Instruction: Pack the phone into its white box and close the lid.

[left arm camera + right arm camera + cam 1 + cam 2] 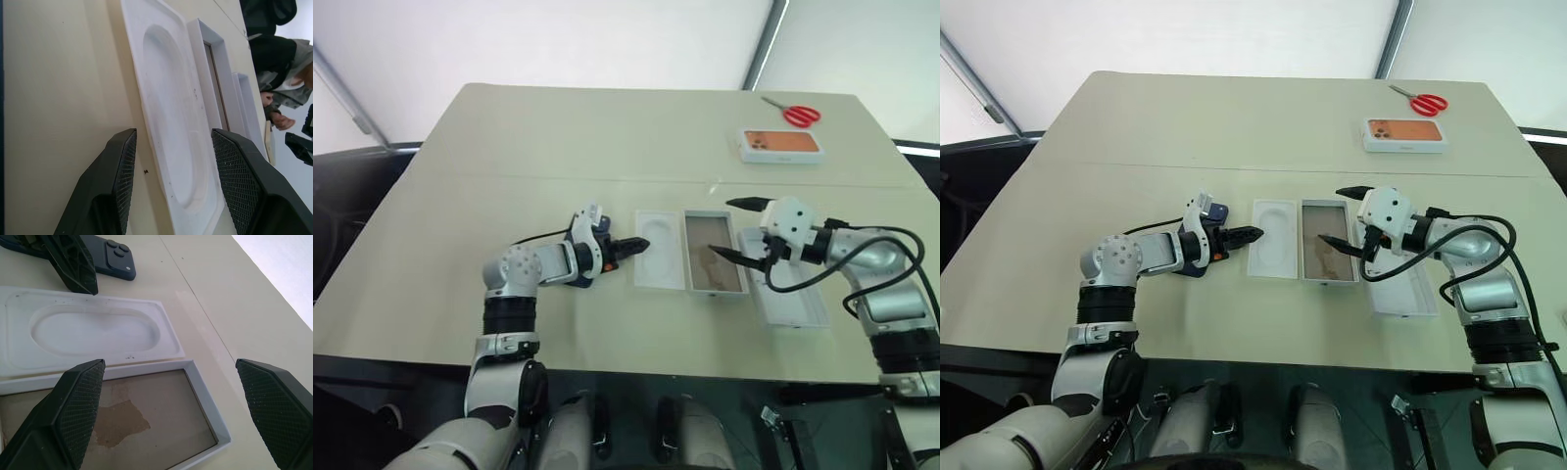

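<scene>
The dark blue phone (110, 259) lies flat on the table, camera bump up, mostly covered by my left hand. My left gripper (174, 133) is open, and its fingertips sit at the near edge of a thin white insert tray (661, 250). To the right of that tray is the white box (713, 253), open, with its brownish floor bare. My right gripper (736, 230) hovers over the box's right rim, open wide with nothing between its fingers. The lid (798, 305) lies inside up to the right of the box, partly under my right arm.
At the table's far right are a white box with an orange phone picture (780, 144) and red scissors (795, 115). In the left wrist view, a person's hand and sleeve (279, 98) show past the right end of the table.
</scene>
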Robot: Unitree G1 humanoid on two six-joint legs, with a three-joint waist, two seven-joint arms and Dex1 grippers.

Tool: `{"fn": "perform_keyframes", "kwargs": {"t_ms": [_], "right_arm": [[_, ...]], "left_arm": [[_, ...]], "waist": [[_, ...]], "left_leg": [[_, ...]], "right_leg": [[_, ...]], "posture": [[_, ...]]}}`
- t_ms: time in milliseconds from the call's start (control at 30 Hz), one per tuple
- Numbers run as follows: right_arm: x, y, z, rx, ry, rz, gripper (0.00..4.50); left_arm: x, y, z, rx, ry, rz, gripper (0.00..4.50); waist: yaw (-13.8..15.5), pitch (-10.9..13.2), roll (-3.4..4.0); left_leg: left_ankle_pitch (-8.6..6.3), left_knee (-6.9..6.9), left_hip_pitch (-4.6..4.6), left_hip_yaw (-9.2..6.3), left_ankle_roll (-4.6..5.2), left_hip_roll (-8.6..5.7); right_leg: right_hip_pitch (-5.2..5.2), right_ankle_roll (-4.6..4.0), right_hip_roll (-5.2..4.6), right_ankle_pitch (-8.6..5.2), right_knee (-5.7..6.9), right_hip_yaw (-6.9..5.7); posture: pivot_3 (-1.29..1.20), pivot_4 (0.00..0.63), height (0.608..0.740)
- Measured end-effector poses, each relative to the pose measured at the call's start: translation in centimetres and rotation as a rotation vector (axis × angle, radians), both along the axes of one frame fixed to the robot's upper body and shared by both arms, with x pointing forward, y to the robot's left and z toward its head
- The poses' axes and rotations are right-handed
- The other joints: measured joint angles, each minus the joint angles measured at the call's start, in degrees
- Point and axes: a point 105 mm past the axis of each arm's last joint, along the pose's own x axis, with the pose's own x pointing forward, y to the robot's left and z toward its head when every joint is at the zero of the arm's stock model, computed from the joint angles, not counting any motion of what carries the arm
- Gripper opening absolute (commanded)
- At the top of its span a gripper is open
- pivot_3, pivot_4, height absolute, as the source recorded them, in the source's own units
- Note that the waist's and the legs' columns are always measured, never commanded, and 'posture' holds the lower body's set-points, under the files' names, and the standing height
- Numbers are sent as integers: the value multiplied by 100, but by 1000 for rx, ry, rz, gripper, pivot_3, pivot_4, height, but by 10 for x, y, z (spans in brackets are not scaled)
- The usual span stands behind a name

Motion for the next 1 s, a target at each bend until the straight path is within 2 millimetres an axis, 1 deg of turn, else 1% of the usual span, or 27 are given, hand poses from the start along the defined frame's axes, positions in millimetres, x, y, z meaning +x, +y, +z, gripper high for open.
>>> {"fn": "perform_keyframes", "kwargs": {"t_ms": [33,67,133,167,433,600,700,767,833,933,1000], "right_arm": [[0,0,0,0,0,0,4500],[0,0,0,0,0,1,4500],[0,0,0,1,0,1,4500],[0,1,0,1,-1,1,4500],[0,2,0,9,-2,1,4500],[0,2,-1,10,3,-2,4500],[-6,4,-7,28,63,22,4500],[-15,6,-15,54,162,51,4500],[-26,5,-22,42,242,84,4500],[-40,6,-33,-16,307,140,4500],[-46,7,-44,-61,349,168,3949]], "left_arm": [[1,0,-1,-2,8,8,1656],[1,1,-4,-9,23,16,1146],[2,-2,3,-41,10,11,211],[3,-3,6,-51,2,11,94],[4,-3,6,-55,11,9,94],[4,0,6,-42,20,7,94],[6,9,8,-61,39,39,94],[8,20,9,-72,53,80,94],[12,32,11,-89,65,138,94],[16,48,16,-113,73,197,94],[15,51,20,-123,69,209,0]], "waist": [[0,0,0],[-2,0,0],[1,0,0],[-1,0,0],[-6,-1,1],[-18,-1,1],[-24,-1,0],[-24,0,0],[-20,1,-1],[-6,2,-4],[5,3,-6]], "left_leg": [[0,0,0,0,0,0],[0,0,0,0,0,0],[0,0,2,-1,0,0],[0,0,4,-1,0,0],[0,-1,7,0,0,0],[0,-1,7,0,0,1],[0,-1,7,-2,0,4],[0,-2,7,-2,0,4],[-1,-2,7,-3,0,4],[-2,-2,7,-4,0,3],[-2,-1,6,-3,1,1]], "right_leg": [[0,0,0,0,0,0],[0,0,0,0,0,0],[2,0,0,0,0,0],[4,0,0,0,0,0],[7,0,0,0,0,0],[7,0,1,0,0,0],[6,0,2,0,0,0],[6,0,1,0,0,0],[6,0,-2,0,0,0],[6,0,-3,0,-1,0],[7,0,-4,0,-1,0]], "posture": [[0,150,738],[0,150,738],[0,150,738],[0,150,738],[0,150,738],[0,150,738],[0,150,738],[0,150,738],[0,150,738],[0,150,738],[0,150,738]]}}
